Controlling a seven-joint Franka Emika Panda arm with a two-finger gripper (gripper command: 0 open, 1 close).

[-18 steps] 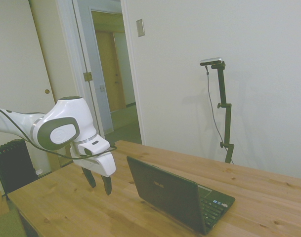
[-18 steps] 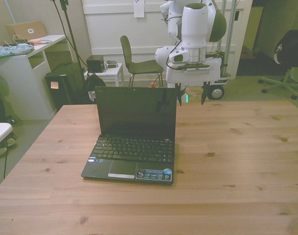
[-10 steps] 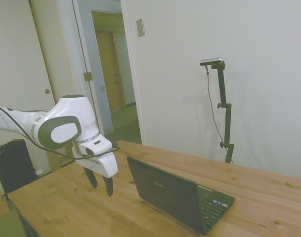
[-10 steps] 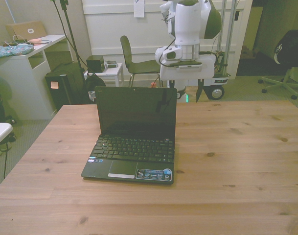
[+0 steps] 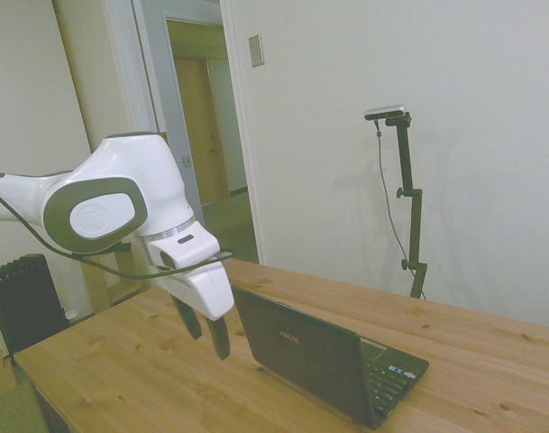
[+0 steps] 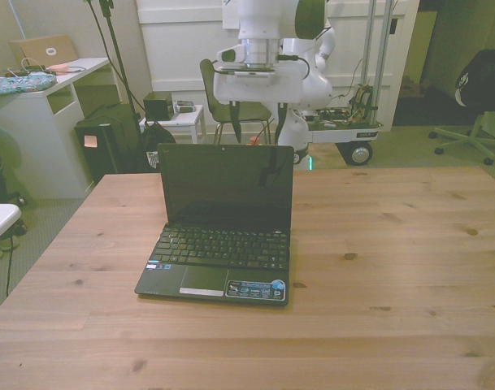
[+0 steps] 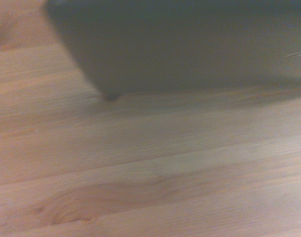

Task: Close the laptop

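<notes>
The laptop (image 6: 225, 244) stands open on the wooden table (image 6: 393, 268), screen upright and dark, with stickers on the palm rest. In the side view its matte lid (image 5: 297, 347) shows a silver logo on the back. My gripper (image 6: 258, 134) hangs just behind the lid's top edge, right of its middle in the front view, and its two dark fingers (image 6: 236, 130) are apart, so it is open and holds nothing. From the side, the gripper (image 5: 208, 338) points down a short way behind the lid, not touching it. The wrist view shows the blurred dark lid (image 7: 190, 44) above the table boards (image 7: 150, 168).
Beyond the table's far edge stand a chair (image 6: 223, 101), a small white side table (image 6: 178, 118) and a wheeled cart (image 6: 345, 130). A white desk (image 6: 44, 106) is at the front view's left, an office chair (image 6: 475, 106) at its right. A radiator (image 5: 22, 302) shows in the side view.
The gripper has swung toward the front view's left, from beside the lid's right edge to behind its right half, and has come closer to the lid's back. The laptop has not moved.
</notes>
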